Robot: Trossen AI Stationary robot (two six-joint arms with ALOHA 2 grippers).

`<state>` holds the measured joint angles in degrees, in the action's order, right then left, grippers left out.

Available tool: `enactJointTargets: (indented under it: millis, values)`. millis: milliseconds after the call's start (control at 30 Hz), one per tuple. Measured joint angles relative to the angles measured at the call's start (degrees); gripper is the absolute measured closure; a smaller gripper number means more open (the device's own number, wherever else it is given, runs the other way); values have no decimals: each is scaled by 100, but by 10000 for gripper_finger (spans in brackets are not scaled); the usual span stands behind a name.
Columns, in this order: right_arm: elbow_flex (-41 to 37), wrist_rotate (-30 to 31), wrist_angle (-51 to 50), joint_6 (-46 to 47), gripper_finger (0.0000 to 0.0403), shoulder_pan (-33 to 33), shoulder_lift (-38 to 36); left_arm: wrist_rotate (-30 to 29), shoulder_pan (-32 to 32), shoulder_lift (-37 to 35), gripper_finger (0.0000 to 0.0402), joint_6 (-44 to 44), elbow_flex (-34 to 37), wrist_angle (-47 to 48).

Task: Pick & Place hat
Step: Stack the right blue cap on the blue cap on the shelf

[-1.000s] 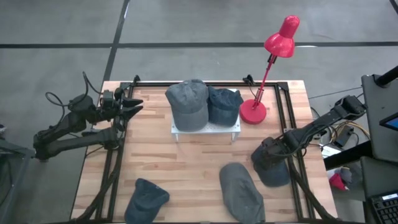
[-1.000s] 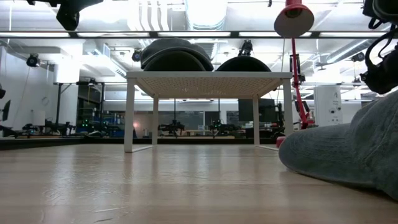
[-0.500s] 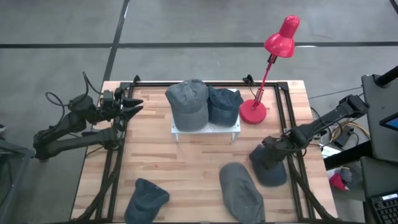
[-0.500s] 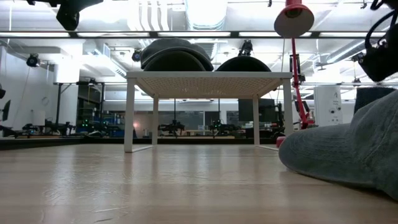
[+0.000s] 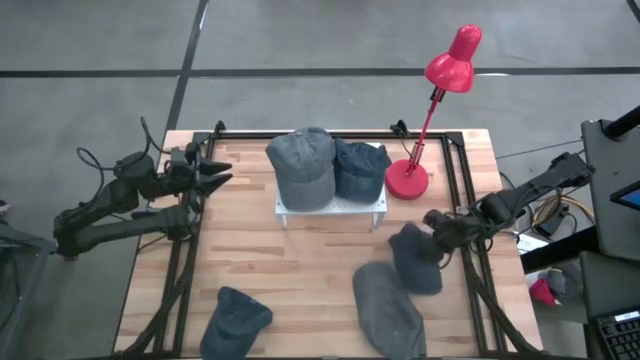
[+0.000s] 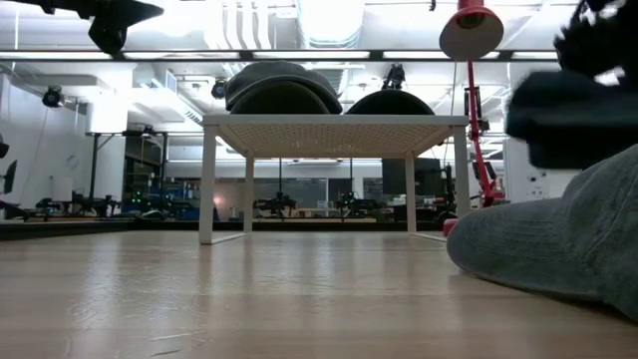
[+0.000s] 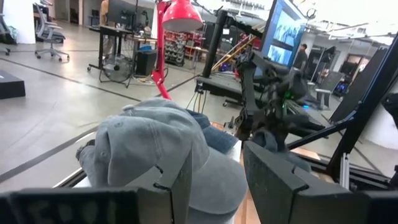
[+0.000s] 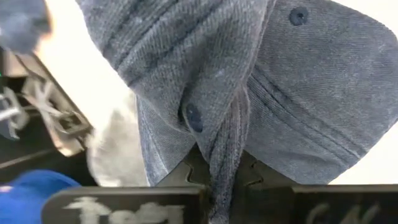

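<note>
Two caps rest on the white rack [image 5: 330, 207] at the back of the wooden table [image 5: 250, 260], industrial room beyond. Right of the rack, the right gripper [image 5: 443, 238] pinches a dark cap [image 5: 414, 257], hanging lengthwise front-to-back. Left gripper [image 5: 212, 172] waits left, fingers parted.

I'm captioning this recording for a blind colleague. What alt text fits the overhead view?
Seen from above, the right gripper, shut on a dark cap, holds it near the table's right edge, beside a gray cap. Two more caps sit on a white rack next to a red lamp; another lies front-left. The left gripper waits at the left.
</note>
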<state>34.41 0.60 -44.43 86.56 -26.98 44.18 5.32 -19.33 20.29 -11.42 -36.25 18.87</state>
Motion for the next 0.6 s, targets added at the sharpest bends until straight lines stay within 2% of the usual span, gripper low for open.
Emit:
enactJointTargets:
  millis: [267,433,600]
  values:
    - [1150,321,-829,-49,390,0,325,-2,0,0,257,136,0,16]
    - [2030,827,-1497,-178,390,7,750,-2,0,-1,257,136,0,14]
    - [2940,899,-2264,35,390,179,1258,-2,0,-2,257,136,2,12]
